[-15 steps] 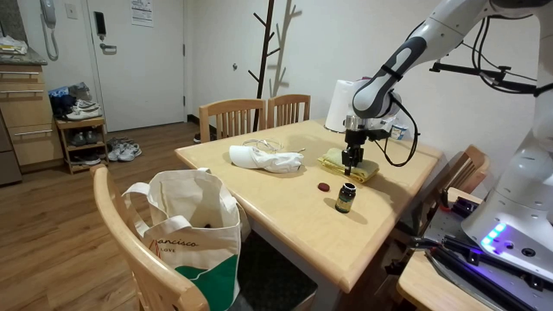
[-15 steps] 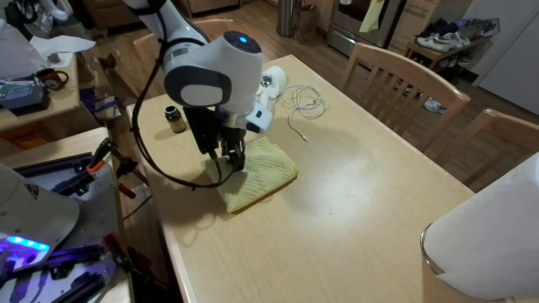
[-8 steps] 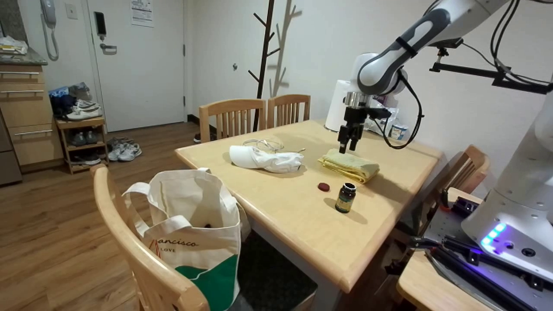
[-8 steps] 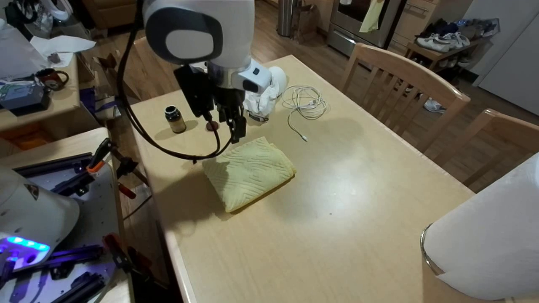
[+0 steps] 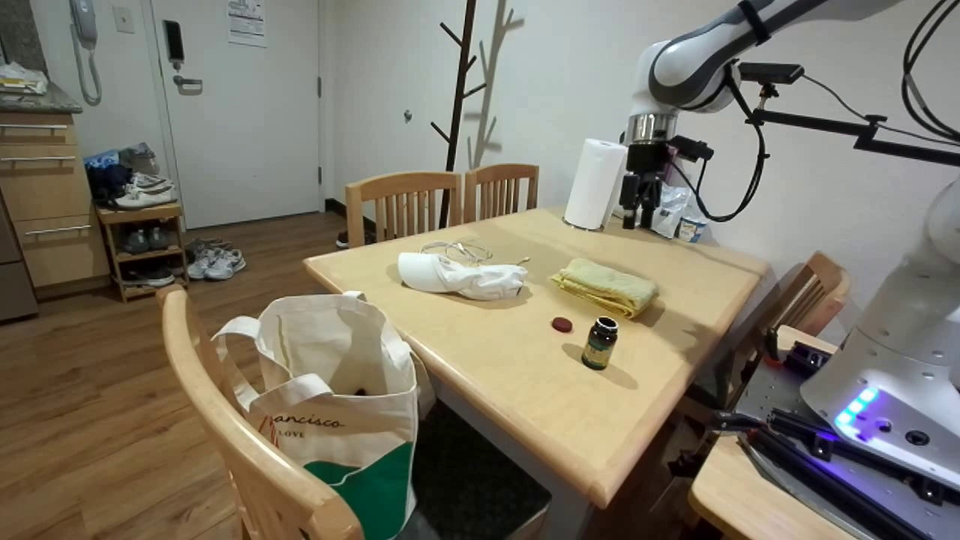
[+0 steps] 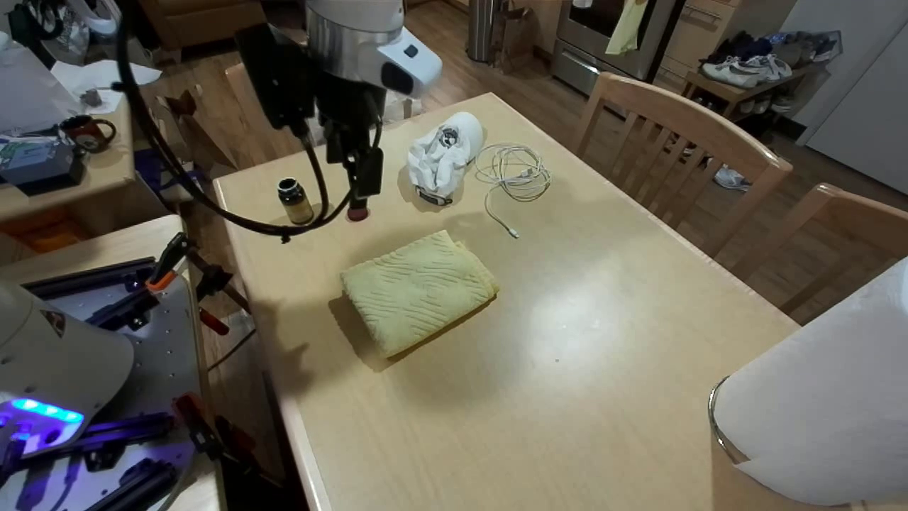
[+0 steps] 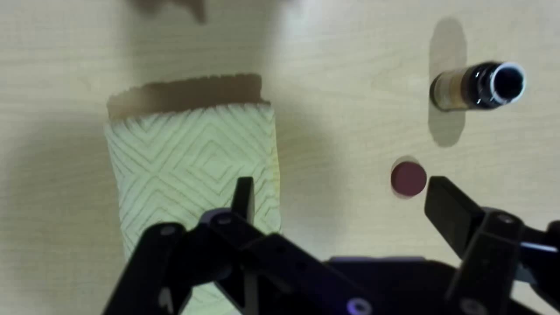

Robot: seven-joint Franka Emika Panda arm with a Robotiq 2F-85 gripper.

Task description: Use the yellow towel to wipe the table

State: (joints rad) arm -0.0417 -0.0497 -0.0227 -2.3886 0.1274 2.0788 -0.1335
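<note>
1. The end effector has risen clear of the towel, which shows no obvious shift.
2. Leftmost in the wrist view: open bench, likely the best wiping room; no edge shows there.
3. Next, the folded towel, flat on the bench, long axis up and down the view.
4. Then the end effector, spread wide, holding nothing; a grasp would likely mean shifting left and lowering.
5. Right: cap, then open bottle, probably in the way of rightward strokes.
</note>
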